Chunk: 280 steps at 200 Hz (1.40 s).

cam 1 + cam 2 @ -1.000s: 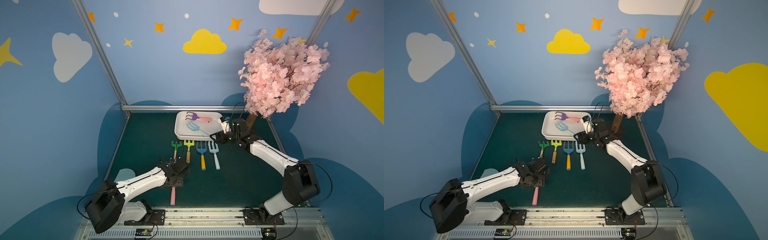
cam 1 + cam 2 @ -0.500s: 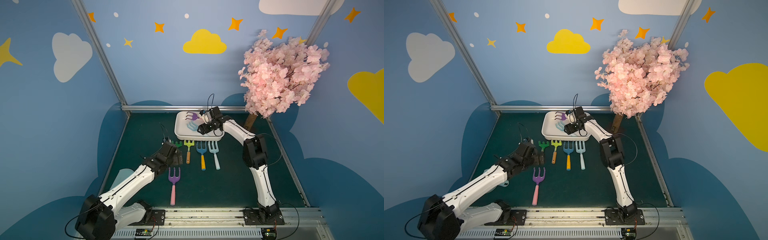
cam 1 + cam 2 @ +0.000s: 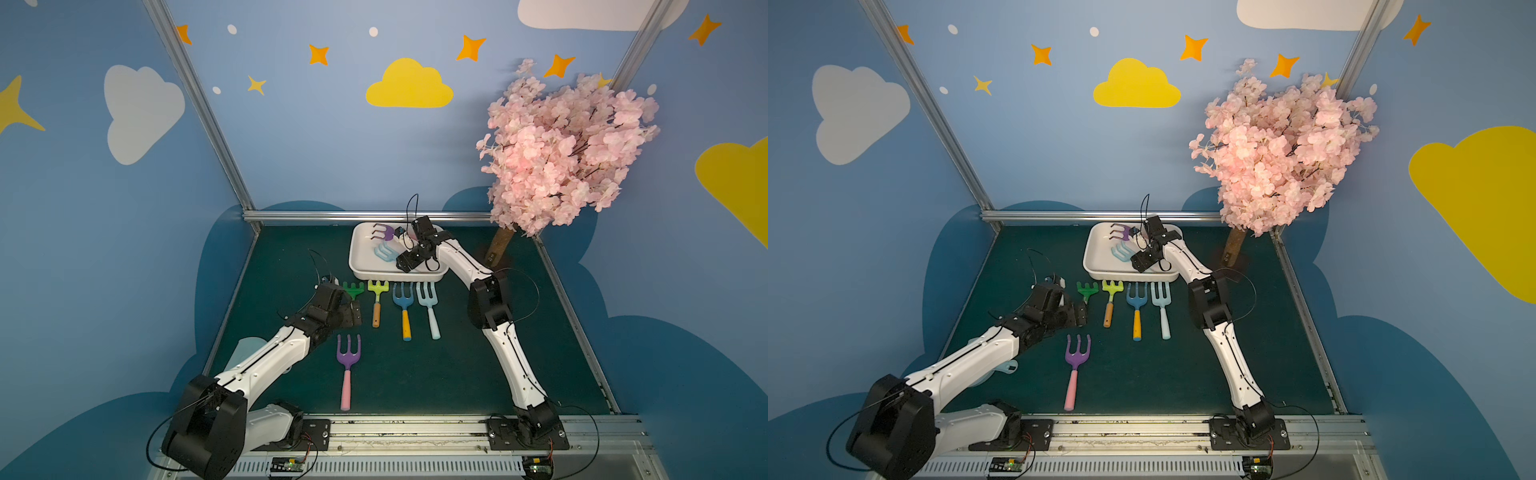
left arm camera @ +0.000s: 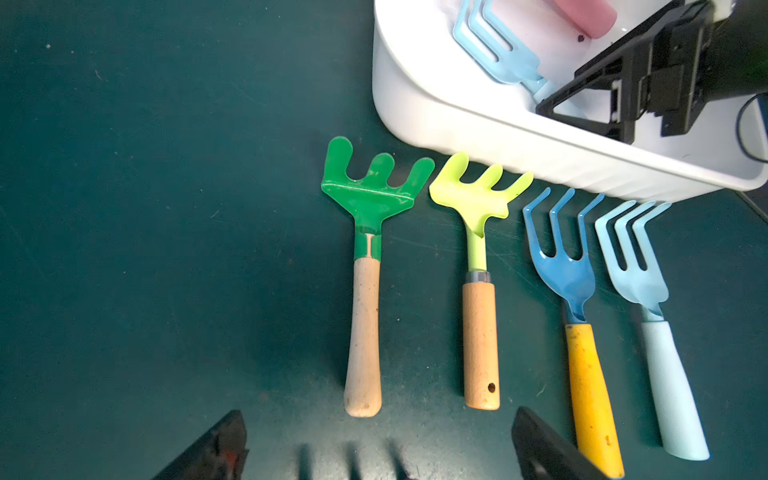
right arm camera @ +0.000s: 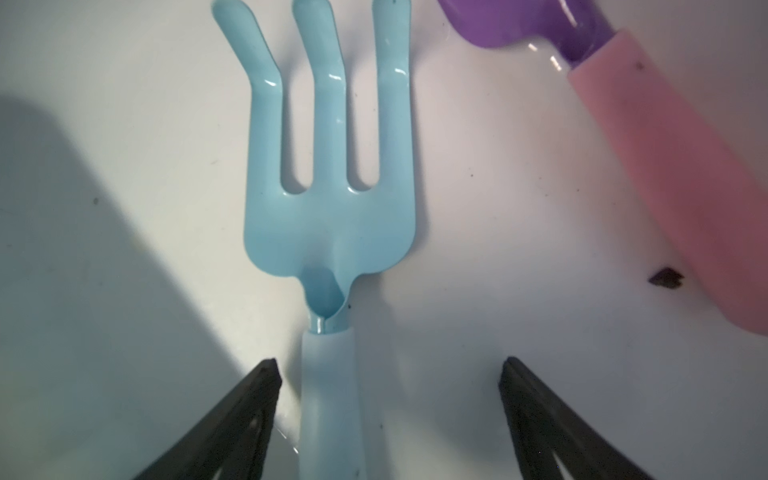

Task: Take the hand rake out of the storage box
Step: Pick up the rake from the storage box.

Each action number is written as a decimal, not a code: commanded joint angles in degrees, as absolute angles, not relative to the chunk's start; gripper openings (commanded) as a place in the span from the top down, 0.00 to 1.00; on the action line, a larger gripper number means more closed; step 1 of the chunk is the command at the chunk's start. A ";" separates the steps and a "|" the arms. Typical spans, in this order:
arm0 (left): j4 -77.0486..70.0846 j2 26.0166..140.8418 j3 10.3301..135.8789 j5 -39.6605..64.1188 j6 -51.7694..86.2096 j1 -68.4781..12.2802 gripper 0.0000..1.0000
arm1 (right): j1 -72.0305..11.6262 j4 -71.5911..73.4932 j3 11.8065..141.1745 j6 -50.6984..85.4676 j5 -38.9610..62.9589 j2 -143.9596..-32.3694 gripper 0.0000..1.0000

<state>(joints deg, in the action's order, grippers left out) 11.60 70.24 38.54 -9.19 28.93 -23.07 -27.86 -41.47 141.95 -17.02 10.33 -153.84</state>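
The right gripper [image 5: 388,365] is hovering low inside the shallow white plastic storage box [image 3: 360,266]. Its jaws are standing wide apart on either side of the pale handle of the light blue three-tined hand rake [image 5: 330,216], gripping nothing. This rake is lying flat on the box floor, beside a purple rake with a pink handle [image 5: 685,166]. The box is sitting at the far end of the dark green mat [image 3: 457,365]. The left gripper [image 4: 378,419] is hanging over the mat, jaws spread wide and empty, near the wooden handle of a green rake [image 4: 365,208]. A purple fork with a pink handle [image 3: 348,361] is lying on the mat nearby.
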 commanded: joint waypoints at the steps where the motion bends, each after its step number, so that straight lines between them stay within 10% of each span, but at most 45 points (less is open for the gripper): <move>1: 8.43 71.30 38.43 -8.23 28.47 -22.57 0.00 | -27.57 -44.75 144.13 -18.99 13.09 -155.04 0.15; 52: 8.18 72.95 38.98 -6.94 29.76 -22.03 0.00 | -27.35 -47.92 143.90 -19.87 14.50 -155.08 0.63; 113: 8.50 71.08 37.62 -8.61 30.80 -21.78 0.00 | -26.81 -47.94 142.97 -20.35 15.53 -153.77 0.90; 280: 14.71 69.88 38.76 -7.98 30.38 -21.89 0.00 | -26.82 -34.61 127.75 -4.58 12.17 -134.65 1.00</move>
<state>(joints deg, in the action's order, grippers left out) 10.70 70.39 37.15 -8.73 31.31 -22.02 -27.07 -36.42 130.26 -9.04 13.02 -141.69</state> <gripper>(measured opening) 0.999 0.210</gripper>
